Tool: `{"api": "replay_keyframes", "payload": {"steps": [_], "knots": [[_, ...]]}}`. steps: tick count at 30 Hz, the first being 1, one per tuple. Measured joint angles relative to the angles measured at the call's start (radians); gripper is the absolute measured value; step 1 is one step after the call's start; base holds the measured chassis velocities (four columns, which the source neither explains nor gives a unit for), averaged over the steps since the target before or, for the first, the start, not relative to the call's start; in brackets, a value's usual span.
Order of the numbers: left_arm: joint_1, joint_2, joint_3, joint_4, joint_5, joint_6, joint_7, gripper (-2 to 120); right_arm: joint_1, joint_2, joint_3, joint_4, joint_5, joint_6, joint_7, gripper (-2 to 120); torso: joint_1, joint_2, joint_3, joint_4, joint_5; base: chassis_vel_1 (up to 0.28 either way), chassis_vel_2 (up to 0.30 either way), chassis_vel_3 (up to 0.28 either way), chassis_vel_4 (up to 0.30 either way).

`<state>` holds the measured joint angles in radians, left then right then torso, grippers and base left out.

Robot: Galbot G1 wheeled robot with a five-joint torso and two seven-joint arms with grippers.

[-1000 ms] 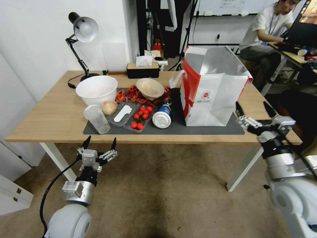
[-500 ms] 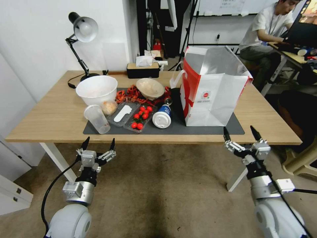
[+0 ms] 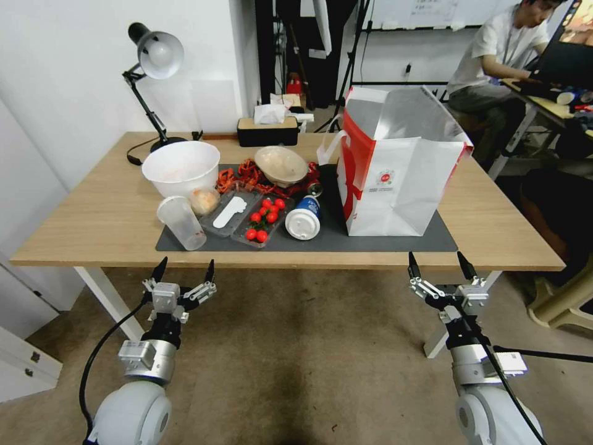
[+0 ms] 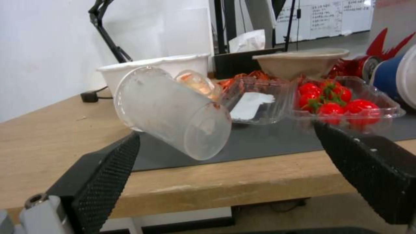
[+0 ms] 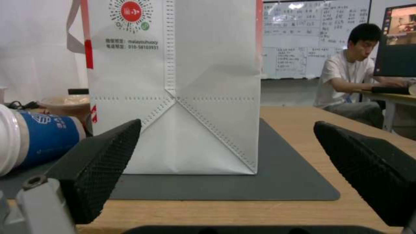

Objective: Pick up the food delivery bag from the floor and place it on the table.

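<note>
The food delivery bag (image 3: pixel 395 173), white with red side panels and a silver lining, stands upright on the dark grey mat (image 3: pixel 432 241) of the light-wood table (image 3: pixel 92 216); its white front (image 5: pixel 182 97) faces the right wrist view. My right gripper (image 3: pixel 438 267) hangs open at the table's front edge, slightly above the tabletop, in front of the bag and apart from it, with nothing between its fingers. My left gripper (image 3: pixel 184 269) hangs open by the front edge at the left, empty, in front of a tipped clear cup (image 4: pixel 173 113). The beige floor (image 3: pixel 309 358) lies under both arms.
On the mat or at its left edge lie a white bowl (image 3: pixel 180 165), the clear cup (image 3: pixel 181 222), a tray of cherry tomatoes (image 3: pixel 262 221), a paper bowl (image 3: pixel 281 164) and a blue cup on its side (image 3: pixel 304 217). A desk lamp (image 3: pixel 154 59) and tissue box (image 3: pixel 267 131) stand behind. A white table leg (image 3: pixel 454 315) is near my right arm.
My right gripper has dropped from beside the bag well above the tabletop to slightly above it at the front edge and moved left. The bag and the left arm have stayed put.
</note>
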<state>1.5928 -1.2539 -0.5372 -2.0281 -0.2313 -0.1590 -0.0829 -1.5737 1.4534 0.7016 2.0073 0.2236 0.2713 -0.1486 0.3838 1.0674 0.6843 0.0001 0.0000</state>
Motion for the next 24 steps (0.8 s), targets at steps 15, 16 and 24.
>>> {"api": "replay_keyframes", "payload": {"steps": [15, 16, 24], "knots": [[-0.001, 0.0, -0.001, 0.009, 0.01, -0.007, 0.0, 100, 0.005, -0.003, 0.004, -0.005, 0.005, 0.002, 0.003, 100, 0.0, 0.0, 0.0, 0.0, 0.0, 0.0, 0.0, 0.0, 0.0], [-0.001, 0.0, -0.001, 0.009, 0.01, -0.007, 0.0, 100, 0.005, -0.003, 0.004, -0.005, 0.005, 0.002, 0.003, 100, 0.0, 0.0, 0.0, 0.0, 0.0, 0.0, 0.0, 0.0, 0.0], [-0.001, 0.0, -0.001, 0.009, 0.01, -0.007, 0.0, 100, 0.005, -0.003, 0.004, -0.005, 0.006, 0.001, 0.004, 100, 0.0, 0.0, 0.0, -0.0001, 0.0, 0.0, 0.0, 0.0, 0.0]]}}
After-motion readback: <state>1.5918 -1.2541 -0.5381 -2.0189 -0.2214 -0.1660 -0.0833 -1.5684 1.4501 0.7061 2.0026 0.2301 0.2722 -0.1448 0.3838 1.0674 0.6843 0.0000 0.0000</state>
